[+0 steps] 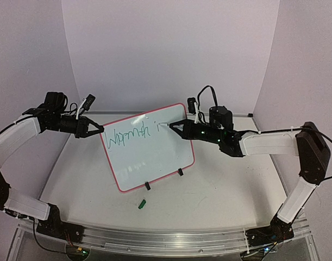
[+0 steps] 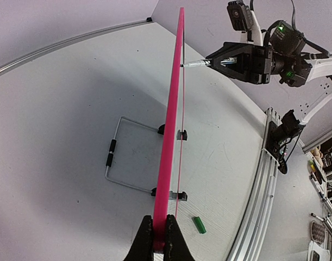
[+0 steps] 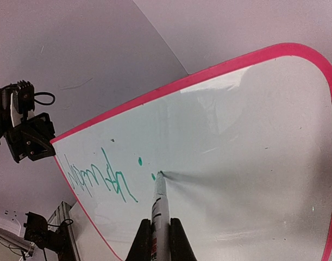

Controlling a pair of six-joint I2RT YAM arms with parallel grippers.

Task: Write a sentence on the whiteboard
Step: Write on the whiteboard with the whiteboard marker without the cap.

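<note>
The whiteboard [image 1: 149, 157], white with a pink-red frame, stands tilted on two black clip feet mid-table. Green script [image 1: 129, 132] reading "Warmth" runs along its top, with an "i" begun to its right. My left gripper [image 1: 100, 129] is shut on the board's left edge; in the left wrist view the pink frame [image 2: 168, 152] sits edge-on between my fingers [image 2: 141, 242]. My right gripper [image 1: 179, 128] is shut on a marker [image 3: 159, 217], whose tip touches the board beside a short green stroke [image 3: 152, 176] and dot [image 3: 139, 161]. The board also fills the right wrist view [image 3: 247, 163].
A green marker cap [image 1: 142, 204] lies on the table in front of the board, also in the left wrist view [image 2: 199, 224]. A wire stand [image 2: 119, 157] props the board from behind. A metal rail [image 1: 166, 236] runs along the near table edge.
</note>
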